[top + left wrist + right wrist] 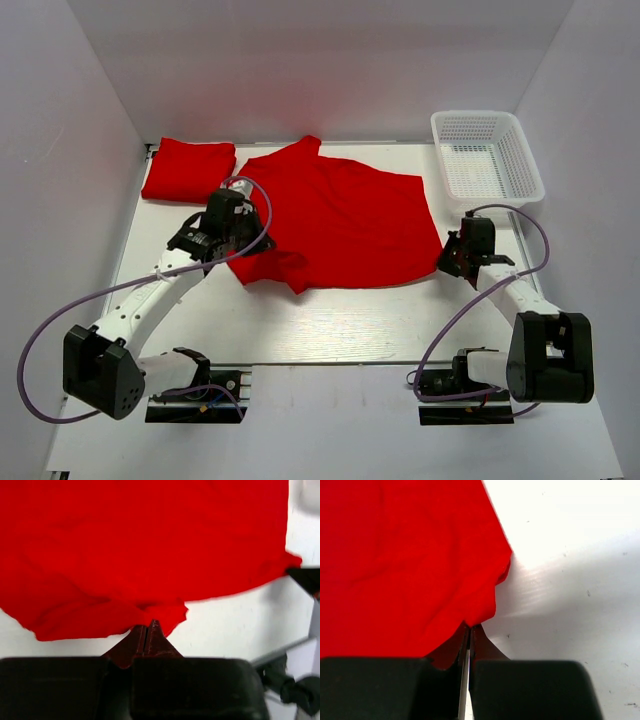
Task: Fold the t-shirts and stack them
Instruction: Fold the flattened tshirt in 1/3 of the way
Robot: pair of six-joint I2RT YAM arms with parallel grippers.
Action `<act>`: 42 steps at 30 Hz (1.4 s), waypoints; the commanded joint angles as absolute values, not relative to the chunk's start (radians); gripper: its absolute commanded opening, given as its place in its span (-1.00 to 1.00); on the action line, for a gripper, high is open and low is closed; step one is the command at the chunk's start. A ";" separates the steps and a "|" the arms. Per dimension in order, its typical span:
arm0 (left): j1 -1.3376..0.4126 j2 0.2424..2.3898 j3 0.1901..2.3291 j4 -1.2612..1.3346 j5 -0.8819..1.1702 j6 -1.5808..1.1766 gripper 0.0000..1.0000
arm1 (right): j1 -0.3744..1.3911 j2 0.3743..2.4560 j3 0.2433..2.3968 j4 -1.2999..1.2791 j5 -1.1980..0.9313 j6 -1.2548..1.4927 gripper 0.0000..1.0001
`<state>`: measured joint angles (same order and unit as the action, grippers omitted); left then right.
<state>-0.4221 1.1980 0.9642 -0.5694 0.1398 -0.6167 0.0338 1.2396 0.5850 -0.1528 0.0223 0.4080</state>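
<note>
Top view: one shirt (345,225) lies spread in the middle of the worktop (330,325), a folded shirt (188,168) waits at the far left corner, and the basket (487,118) sits far right. The left fingers (250,255) are at the spread shirt's near left edge, where the cloth bunches. The right fingers (446,260) are at its near right corner.

Left wrist: the left fingers (149,630) are pressed together, nipping a rumpled lip of the shirt (140,545). It looks a thin bite.

Right wrist: the right fingers (470,632) are shut tight, pinching the very tip of the shirt (405,555) corner, bare worktop (570,580) beside it.

So both near corners look gripped and the fold is on. To do it well, I'd lift both sides together and level, keep the hem taut between them, then carry it away to the far edge without dragging. The left side's bunching should be pulled flat first, or the crease goes crooked. That slim right-hand pinch could slip.
</note>
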 commanded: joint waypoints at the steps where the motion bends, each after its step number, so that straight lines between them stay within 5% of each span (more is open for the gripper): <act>1: -0.417 1.195 1.028 -0.516 -0.023 -0.612 -1.00 | 0.035 1.249 0.650 -0.100 0.012 0.394 -1.00; 20: -0.370 1.477 1.276 -0.333 -0.251 -0.387 -1.00 | 0.035 1.459 0.935 -0.146 0.029 0.365 -1.00; 28: -0.333 1.624 1.350 -0.166 -0.134 -0.207 -1.00 | 0.034 1.575 1.048 -0.143 0.028 0.313 -1.00; 42: -0.264 1.940 1.641 -0.268 -0.242 -0.273 -1.00 | 0.035 1.762 1.252 -0.206 0.058 0.268 -1.00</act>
<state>-0.2813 1.9217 1.5681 -0.2398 -0.1810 -0.2394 0.0349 1.7420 1.1915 -0.1871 0.0353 0.2840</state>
